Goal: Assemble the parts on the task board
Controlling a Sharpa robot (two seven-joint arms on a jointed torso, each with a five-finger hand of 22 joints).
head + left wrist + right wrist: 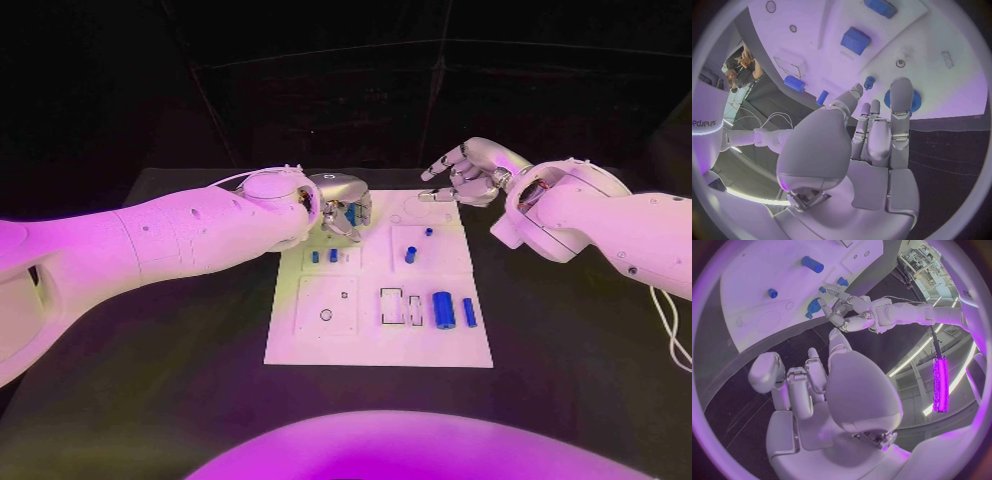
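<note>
The white task board (378, 345) lies mid-table. My left hand (342, 207) hovers over its far left corner, fingers stretched out; one fingertip (901, 95) lies over a round blue part (914, 103), the thumb apart from it. That same left hand (848, 310) and part (813, 306) show in the right wrist view. My right hand (464, 175) hangs above the board's far right corner, fingers spread, holding nothing. On the board stand four small blue pegs (325, 256), a thick blue cylinder (446, 310) and a thin one (470, 312).
Empty rectangular slots (392, 306) sit beside the thick cylinder, and a round hole (326, 315) is in the near left panel. The black table (173, 350) spreads around the board on all sides.
</note>
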